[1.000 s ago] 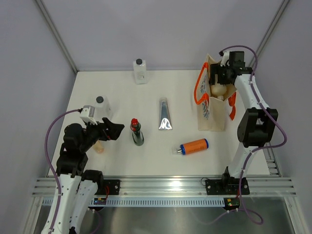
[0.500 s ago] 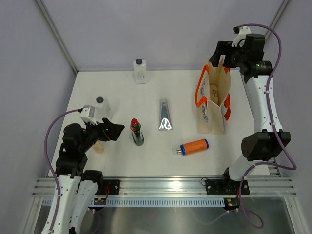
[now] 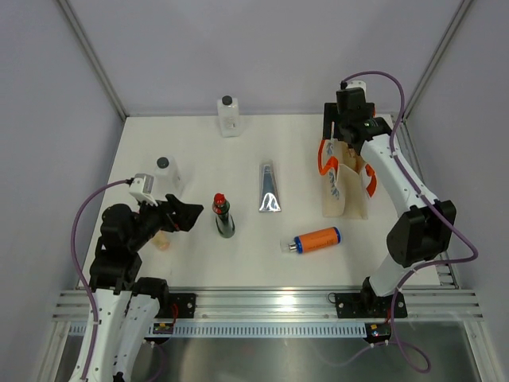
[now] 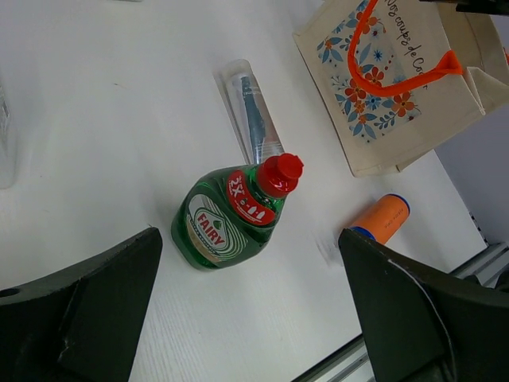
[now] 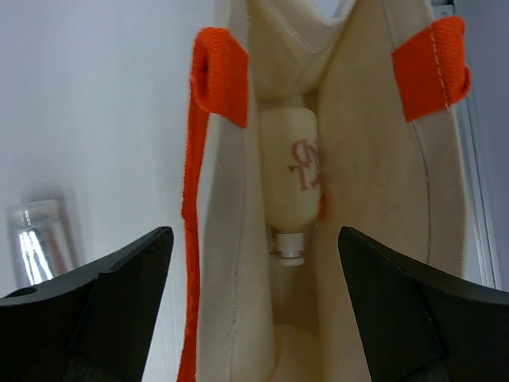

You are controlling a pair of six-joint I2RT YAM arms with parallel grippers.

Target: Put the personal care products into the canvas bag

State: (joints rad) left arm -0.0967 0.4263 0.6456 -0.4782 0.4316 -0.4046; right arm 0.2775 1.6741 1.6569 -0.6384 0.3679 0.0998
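The canvas bag (image 3: 340, 193) stands at the right, its mouth open and its orange handles (image 5: 219, 79) hanging over the rim. My right gripper (image 3: 343, 134) hovers open over the bag's far end, holding nothing. Inside the bag (image 5: 374, 199) lies a cream bottle (image 5: 294, 171), cap toward me. My left gripper (image 3: 187, 213) stays open at the left, just left of the upright green red-capped bottle (image 3: 223, 216) (image 4: 231, 215). The silver tube (image 3: 269, 187) and the orange blue-capped bottle (image 3: 316, 239) lie mid-table. Two clear black-capped bottles (image 3: 229, 117) (image 3: 168, 173) stand farther back.
A peach bottle (image 3: 161, 241) lies partly hidden under my left arm. White walls close the table at the back and both sides. The rail with both arm bases runs along the near edge.
My right gripper rose out of the bag, swung high behind it, and now hangs over the bag's far end. The left arm and the table items have not moved.
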